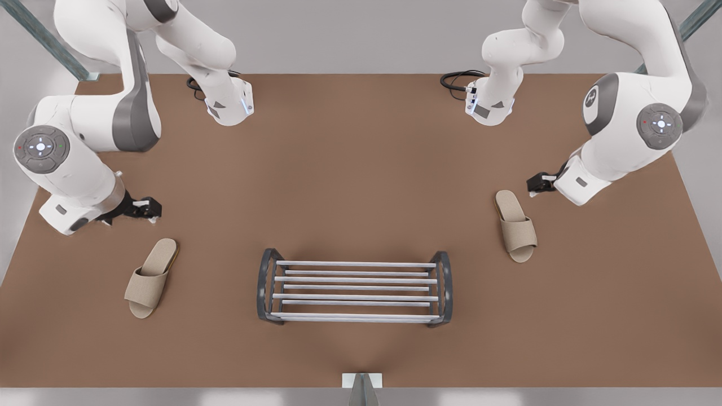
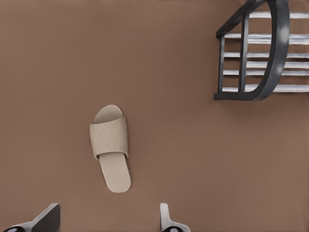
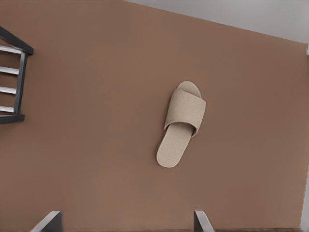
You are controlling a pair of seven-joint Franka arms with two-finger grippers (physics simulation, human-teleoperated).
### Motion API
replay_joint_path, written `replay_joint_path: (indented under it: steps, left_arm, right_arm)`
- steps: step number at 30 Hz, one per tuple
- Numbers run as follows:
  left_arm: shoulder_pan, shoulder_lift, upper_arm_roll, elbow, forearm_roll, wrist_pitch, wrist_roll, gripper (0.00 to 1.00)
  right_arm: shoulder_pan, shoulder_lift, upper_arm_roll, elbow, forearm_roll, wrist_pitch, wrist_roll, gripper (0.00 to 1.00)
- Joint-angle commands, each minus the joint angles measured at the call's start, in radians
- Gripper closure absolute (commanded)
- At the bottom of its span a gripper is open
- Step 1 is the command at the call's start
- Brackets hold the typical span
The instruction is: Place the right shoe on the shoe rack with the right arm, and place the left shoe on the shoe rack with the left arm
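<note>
Nothing racked yet tbh. Right shoe [image 1: 151, 277] is left flat on table [image 1: 361, 169] just below right gripper [image 1: 148, 210], fingers spread, nothing held. Same w/ left shoe [image 1: 516, 225] near left gripper [image 1: 536, 186], also spread wide. Shoe rack [image 1: 354, 286] is parked btwn them; both grabs and placements are still to be done.

Brown tabletop [image 1: 361, 169] beneath the left gripper [image 1: 540, 184] and right gripper [image 1: 144, 208]. Black cable loops [image 1: 459, 80] well behind both, near the back edge. Pale bracket [image 1: 361, 380] well ahead, between them, at the front edge.
</note>
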Motion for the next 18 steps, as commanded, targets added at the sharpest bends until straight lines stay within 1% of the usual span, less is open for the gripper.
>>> replay_joint_path:
  steps: [1,2,3,5,6,7,8,9,10,11,12,13,14,15,16,17,18]
  left_arm:
    - [0.004,-0.001,-0.002,-0.003,0.009,0.125,-0.143,0.0]
    - [-0.007,0.005,-0.005,0.009,0.021,0.129,-0.145,0.0]
    - [-0.002,0.042,-0.007,0.059,0.027,0.108,-0.171,0.0]
    - [0.048,-0.022,-0.008,0.033,0.027,-0.081,-0.111,0.0]
    - [0.076,-0.041,-0.013,0.038,-0.024,-0.157,-0.096,0.0]
    - [0.076,-0.027,-0.007,0.047,-0.028,-0.133,-0.094,0.0]
    - [0.113,0.013,-0.002,0.046,-0.011,-0.017,-0.016,0.0]
    - [0.177,0.042,-0.002,0.032,0.05,0.092,0.165,0.0]
    - [0.208,0.044,-0.004,-0.003,0.048,0.166,0.193,0.0]
    - [0.208,-0.031,-0.011,-0.093,0.045,0.255,0.179,0.0]
    - [0.199,-0.123,-0.014,-0.248,0.045,0.434,0.118,0.01]
    - [0.208,-0.225,-0.076,-0.362,0.056,0.565,-0.028,0.01]
    - [0.21,-0.367,-0.088,-0.598,0.056,0.782,-0.063,0.01]
    - [0.211,-0.412,-0.161,-0.726,0.056,0.951,-0.346,0.01]
    - [0.236,-0.432,-0.208,-0.749,0.058,0.955,-0.413,0.01]
    - [0.326,-0.487,-0.327,-0.842,0.056,1.037,-0.439,0.01]
    - [0.423,-0.496,-0.465,-0.85,0.058,1.068,-0.594,0.01]
  right_arm:
    - [0.072,-0.115,-0.15,-0.125,0.138,0.189,0.008,0.0]
    - [0.047,-0.121,-0.15,-0.125,0.199,0.191,0.008,0.0]
    - [0.041,-0.11,-0.15,-0.109,0.204,0.192,0.01,0.0]
    - [0.044,-0.094,-0.151,-0.109,0.202,0.192,0.007,0.0]
    - [0.046,-0.09,-0.15,-0.109,0.202,0.186,0.007,0.0]
    - [0.044,-0.067,-0.15,-0.102,0.202,0.192,0.007,0.0]
    - [0.046,-0.051,-0.15,-0.102,0.201,0.191,0.005,0.0]
    - [0.047,-0.02,-0.15,-0.096,0.199,0.2,0.008,0.0]
    - [0.049,0.035,-0.15,-0.076,0.193,0.26,0.008,0.0]
    - [0.043,0.075,-0.15,-0.05,0.199,0.303,0.021,0.0]
    - [0.043,0.077,-0.15,-0.063,0.201,0.373,0.022,0.0]
    - [0.04,0.026,-0.151,-0.166,0.189,0.537,0.019,0.0]
    - [0.012,-0.081,-0.148,-0.322,0.189,0.725,0.018,0.0]
    - [-0.016,-0.187,-0.147,-0.448,0.189,0.829,0.004,0.0]
    - [-0.022,-0.248,-0.147,-0.502,0.189,0.835,-0.007,0.0]
    - [-0.04,-0.328,-0.147,-0.615,0.189,0.968,-0.012,0.0]
    - [-0.054,-0.399,-0.147,-0.764,0.189,1.155,-0.012,0.0]
